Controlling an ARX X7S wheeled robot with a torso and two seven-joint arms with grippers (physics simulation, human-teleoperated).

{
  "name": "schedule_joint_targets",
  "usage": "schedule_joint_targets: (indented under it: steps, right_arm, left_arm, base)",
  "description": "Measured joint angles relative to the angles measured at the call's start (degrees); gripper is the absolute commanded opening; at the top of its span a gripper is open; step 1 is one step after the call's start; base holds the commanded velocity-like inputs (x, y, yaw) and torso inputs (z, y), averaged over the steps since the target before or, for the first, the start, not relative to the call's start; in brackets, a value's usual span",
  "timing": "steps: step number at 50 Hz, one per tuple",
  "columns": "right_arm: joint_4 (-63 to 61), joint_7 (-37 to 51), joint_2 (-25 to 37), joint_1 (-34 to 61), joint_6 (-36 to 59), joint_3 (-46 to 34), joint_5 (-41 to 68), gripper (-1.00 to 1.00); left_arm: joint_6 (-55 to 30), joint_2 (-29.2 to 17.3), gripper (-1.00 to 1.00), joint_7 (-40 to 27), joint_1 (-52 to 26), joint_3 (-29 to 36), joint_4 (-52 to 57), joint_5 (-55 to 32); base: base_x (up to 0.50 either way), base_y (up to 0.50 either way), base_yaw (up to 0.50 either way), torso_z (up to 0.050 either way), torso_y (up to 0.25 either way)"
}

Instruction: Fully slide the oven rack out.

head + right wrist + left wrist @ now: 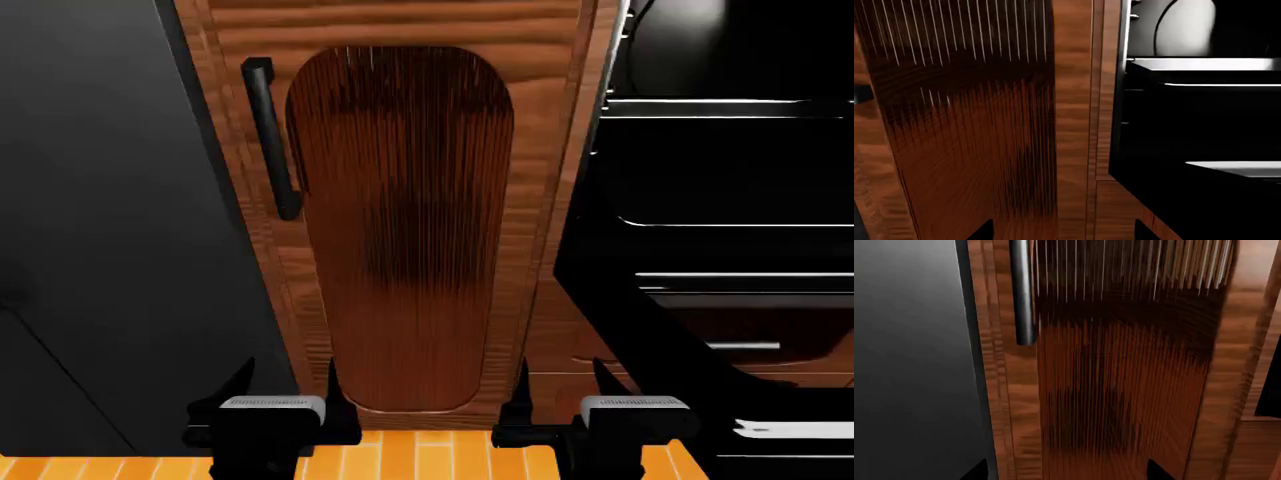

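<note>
Your thin black metal oven rack [727, 106], marked by its pale glinting front edge, sits inside the open dark oven cavity [721, 170], up and off to the right of both arms. Its long axis runs side to side across the cavity, so the pull comes straight back toward you.

The right tool [558, 400] is the nearer one; the left tool [287, 395] hangs low in front of the tall reddish-brown ribbed wooden cabinet door [400, 220] with its dark vertical bar handle [271, 140], well apart from the oven. Both tools sit down near the orange plank floor [427, 455].

Both tools stand spread, nothing between the fingers; each wrist view shows two dark tips set wide apart.

From the right wrist, the rack's bright edge [1201, 64] shows beyond the wooden side panel [1077, 100]. Judgement: the right arm must rise and shift right before it can reach that edge. The lowered black oven door [694, 330] lies between the arm and the cavity — mind it.
</note>
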Motion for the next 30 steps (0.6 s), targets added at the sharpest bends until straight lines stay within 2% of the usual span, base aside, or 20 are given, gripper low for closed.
schedule_joint_targets:
  steps: [12,23,30]
  right_arm:
    - [-0.22,1.87,1.36,-0.1,0.05,-1.81,0.98,1.0]
    - [-0.28,3.67,2.82,-0.18,-0.33,-3.79,1.13,1.0]
    - [-1.33,4.72,3.45,-0.37,0.37,-4.82,1.18,1.0]
  left_arm:
    - [-0.28,-1.35,1.0,-1.43,0.1,1.7,0.27,-1.45]
    - [-0.58,-2.56,1.0,-2.91,0.02,3.2,0.54,-2.88]
    - [-2.41,-3.39,1.0,-3.95,0.12,3.82,2.44,-3.72]
  base:
    - [0.0,0.0,0.0,0.0,0.0]
    - [0.0,0.4,0.0,0.0,0.0]
    - [0.0,0.02,0.0,0.0,0.0]
